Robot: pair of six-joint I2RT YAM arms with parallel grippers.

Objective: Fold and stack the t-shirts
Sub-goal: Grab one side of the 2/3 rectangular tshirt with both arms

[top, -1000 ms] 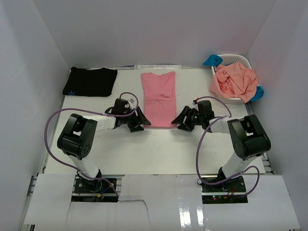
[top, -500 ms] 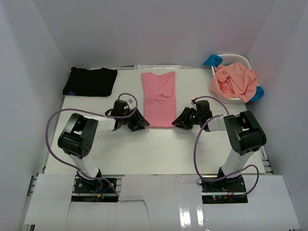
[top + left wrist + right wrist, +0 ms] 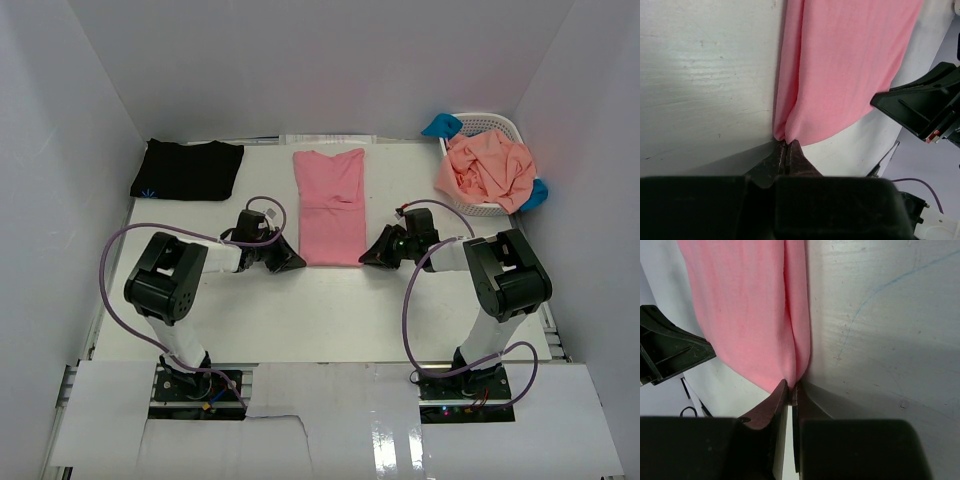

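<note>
1. The pink t-shirt (image 3: pixel 330 205) lies flat in the middle of the counter (image 3: pixel 330 320). It is a long, narrow strip with its sides already turned in. I judge it part-folded, with the end-to-end fold not yet done.
2. The left claw (image 3: pixel 786 150) is pressed together on the pink t-shirt's near left corner. My left wrist view shows the doubled edge of the cloth running into the tips.
3. The right claw (image 3: pixel 791 390) is pinching the near right corner the same way, low against the counter.
4. I read the matching grips as deliberate. With both near corners held, the hem should stay straight when lifted and carried over toward the far end, so the halves land square.
5. My worry is that each pinch sits at the very tip of a corner. A thin bite could slip, or catch only the top layer.
6. Left of the pink t-shirt's far end lies a black t-shirt (image 3: pixel 188 168), folded flat. I take that for the place where the stack will go.
7. Right of the pink t-shirt's far end stands a white basket (image 3: pixel 497 121). An orange t-shirt (image 3: pixel 490 168) is heaped in it, and a blue t-shirt (image 3: pixel 438 126) pokes out at its edges. Both are unfolded.
</note>
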